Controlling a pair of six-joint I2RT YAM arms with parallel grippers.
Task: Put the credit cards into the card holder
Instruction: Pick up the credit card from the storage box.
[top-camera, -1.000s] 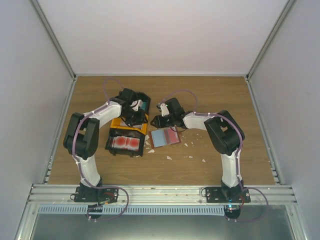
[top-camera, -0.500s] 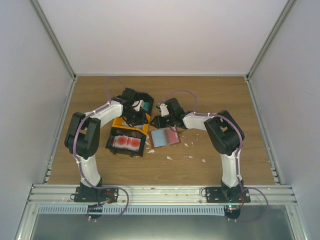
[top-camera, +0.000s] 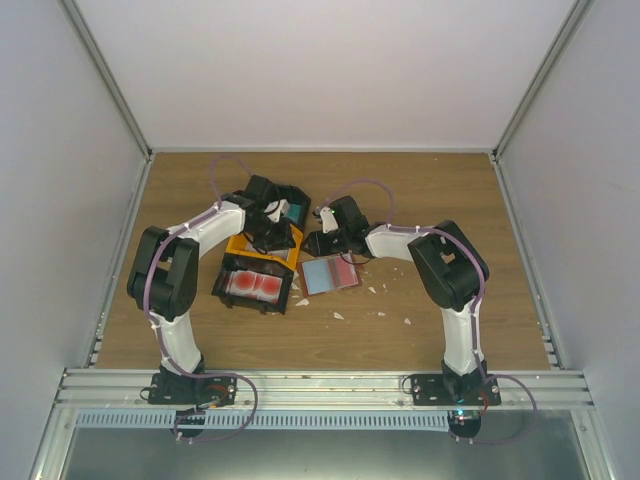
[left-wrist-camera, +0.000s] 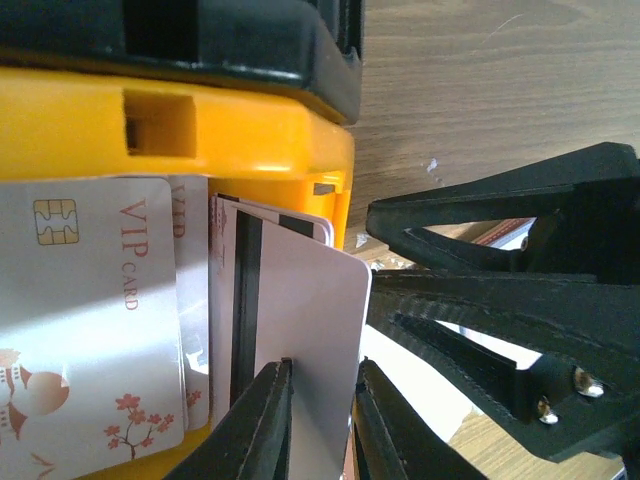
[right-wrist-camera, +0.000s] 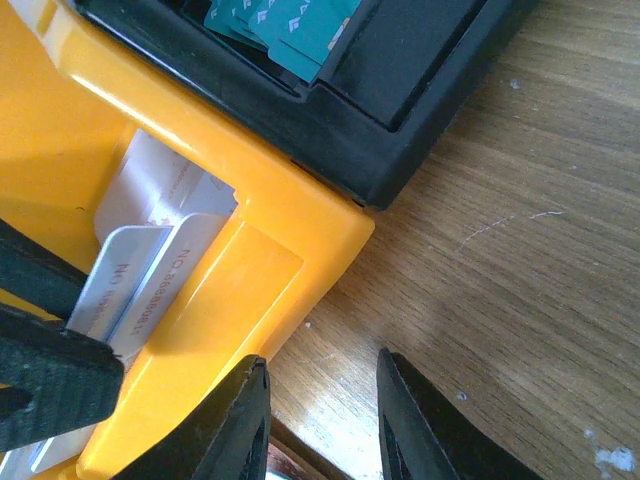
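Credit cards (left-wrist-camera: 90, 330) fill the yellow bin (left-wrist-camera: 200, 140); left gripper (left-wrist-camera: 320, 420) is closing on one pale card (left-wrist-camera: 310, 330), right gripper (right-wrist-camera: 320, 420) hangs part-open, empty.

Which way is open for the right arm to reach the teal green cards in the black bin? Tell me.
Probably from above: the teal green plastic cards lie uncovered in the open-topped black plastic bin, just beyond the right pincer, which hovers empty over bare wooden table beside the yellow bin.

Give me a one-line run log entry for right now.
left hand: closing on white card in yellow bin | right hand: open, empty, beside bin | card holder: open on table
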